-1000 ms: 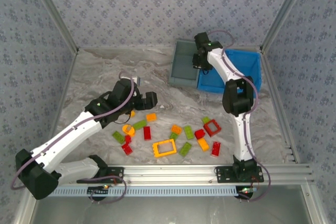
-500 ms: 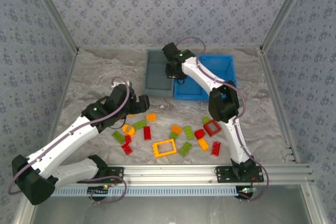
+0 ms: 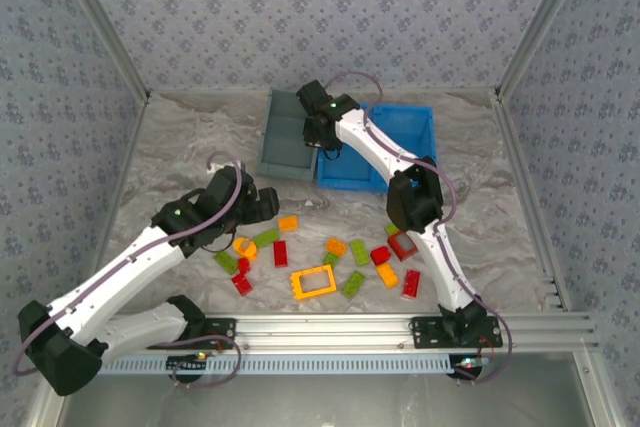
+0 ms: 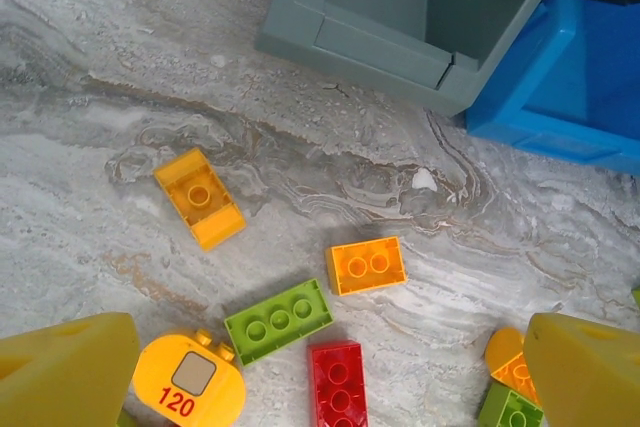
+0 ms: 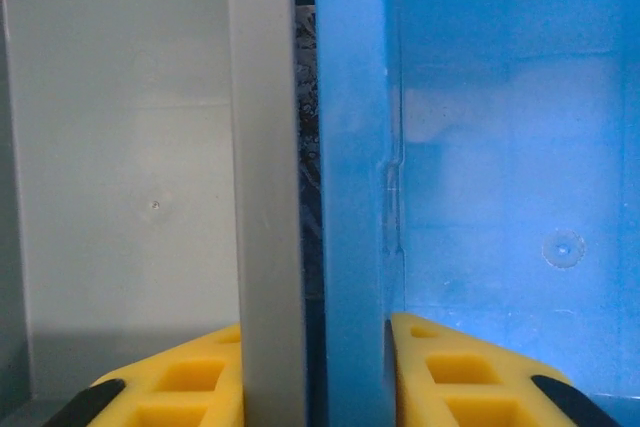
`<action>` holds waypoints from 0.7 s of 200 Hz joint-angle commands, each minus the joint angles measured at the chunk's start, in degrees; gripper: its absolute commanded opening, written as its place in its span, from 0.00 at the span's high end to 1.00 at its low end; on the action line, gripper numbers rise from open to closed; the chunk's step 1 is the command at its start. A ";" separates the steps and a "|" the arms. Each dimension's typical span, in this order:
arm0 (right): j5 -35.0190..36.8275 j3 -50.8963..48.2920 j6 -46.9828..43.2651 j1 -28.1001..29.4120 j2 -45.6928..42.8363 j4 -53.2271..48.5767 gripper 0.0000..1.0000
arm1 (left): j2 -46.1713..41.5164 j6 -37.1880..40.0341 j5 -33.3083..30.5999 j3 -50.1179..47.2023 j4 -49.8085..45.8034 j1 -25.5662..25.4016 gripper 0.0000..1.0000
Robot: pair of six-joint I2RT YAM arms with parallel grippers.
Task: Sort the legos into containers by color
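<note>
The legos (image 3: 330, 262) lie scattered at the table's near middle: red, green and orange bricks plus a yellow frame (image 3: 313, 281) and a red frame (image 3: 405, 244). The grey bin (image 3: 283, 144) and the blue bin (image 3: 392, 152) stand side by side at the back. My right gripper (image 3: 322, 139) is shut on their two adjoining walls, the grey wall (image 5: 265, 177) and the blue wall (image 5: 352, 177), one finger inside each bin. My left gripper (image 4: 322, 347) hangs open above an orange brick (image 4: 367, 265), a green brick (image 4: 278, 320) and a red brick (image 4: 338, 385).
A rounded yellow piece marked 120 (image 4: 188, 387) and an upturned orange brick (image 4: 199, 197) lie between the open fingers. Both bins look empty inside. Patterned walls and metal posts (image 3: 105, 42) fence the table; a rail (image 3: 330, 327) runs along the near edge.
My right arm has dragged both bins leftward across the back of the table. My left arm has drawn back and left a little, toward the bricks.
</note>
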 commanded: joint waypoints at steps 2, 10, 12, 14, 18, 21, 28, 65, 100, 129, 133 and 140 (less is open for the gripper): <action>-4.16 3.43 1.02 0.12 0.14 2.05 0.61 | -2.04 -1.26 -1.27 -0.58 -2.37 -0.37 0.01; -4.35 3.65 0.42 0.11 0.00 1.79 0.60 | -2.48 -1.35 -1.27 -0.90 -2.38 -0.38 0.01; -4.45 3.71 0.25 0.13 -0.09 1.61 0.60 | -2.62 -1.37 -1.28 -0.99 -2.41 -0.36 0.01; -4.43 3.80 0.18 0.11 -0.20 1.50 0.59 | -2.70 -1.36 -1.30 -1.08 -2.38 -0.38 0.01; -4.36 3.93 -0.19 0.17 -0.32 1.20 0.58 | -2.89 -1.33 -1.39 -1.20 -2.40 -0.32 0.01; -4.35 3.91 -0.41 0.28 -0.49 1.00 0.57 | -3.04 -1.41 -1.45 -1.34 -2.45 -0.30 0.01; -3.89 3.96 -0.85 0.41 -0.91 0.68 0.54 | -3.43 -1.44 -1.54 -1.48 -2.54 -0.33 0.01; -0.10 3.17 -3.53 1.60 -5.58 -0.47 0.45 | -3.68 -1.55 -1.23 -1.51 -2.34 -0.22 0.01; 3.74 -3.46 -6.30 2.38 -15.03 1.30 0.44 | -1.45 -0.14 2.39 -0.08 -2.60 -0.29 0.07; 5.79 -20.78 -9.77 4.64 -29.50 8.30 0.45 | 0.89 0.88 9.07 0.70 -2.54 -1.88 0.25; 5.98 -24.00 -10.23 5.17 -31.95 9.84 0.45 | 1.10 1.20 9.66 0.54 -2.40 -2.64 0.28; 6.29 -29.76 -11.01 6.04 -36.37 12.19 0.45 | 1.35 1.81 10.14 0.30 -2.31 -4.52 0.31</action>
